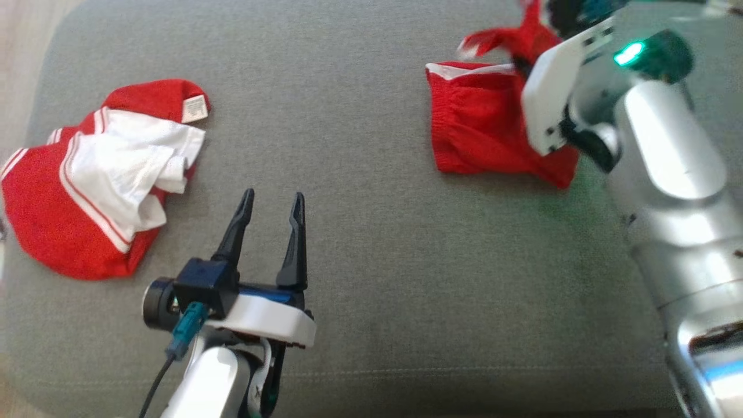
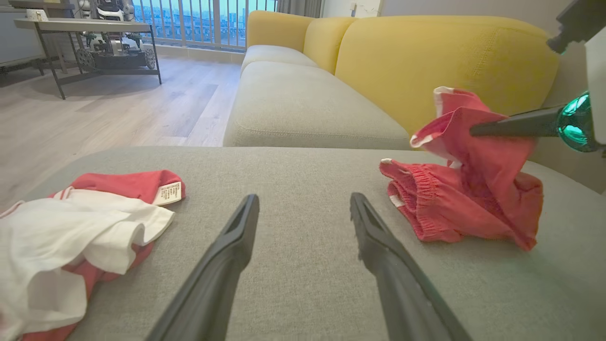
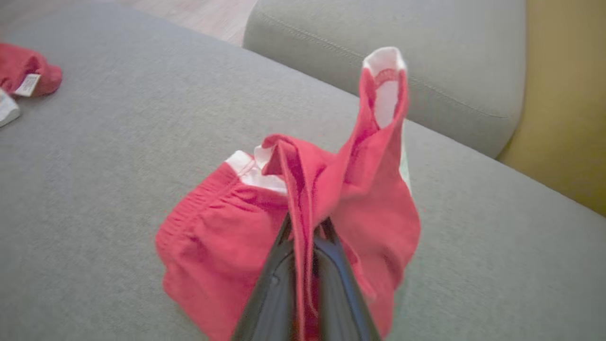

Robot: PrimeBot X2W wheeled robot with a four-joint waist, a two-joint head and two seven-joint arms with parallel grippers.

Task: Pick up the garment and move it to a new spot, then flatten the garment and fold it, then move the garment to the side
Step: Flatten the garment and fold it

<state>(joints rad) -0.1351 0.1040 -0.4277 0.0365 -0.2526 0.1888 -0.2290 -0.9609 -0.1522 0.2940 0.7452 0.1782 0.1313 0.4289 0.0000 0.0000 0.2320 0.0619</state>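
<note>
your right gripper (image 3: 307, 232) is pinching the red garment (image 3: 208, 246), jaws shut, left gripper (image 1: 273, 203) gaping empty: be laying the held part over in a fold and letting go.

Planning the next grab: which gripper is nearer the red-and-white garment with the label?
Left. The left gripper is open beside the red-and-white garment; the right gripper is across the cushion, shut on the red shorts.

R tool (image 3: 305, 226) tips: hid in garment (image 3: 213, 246) | 2nd garment (image 2: 71, 237): cut by edge
</note>
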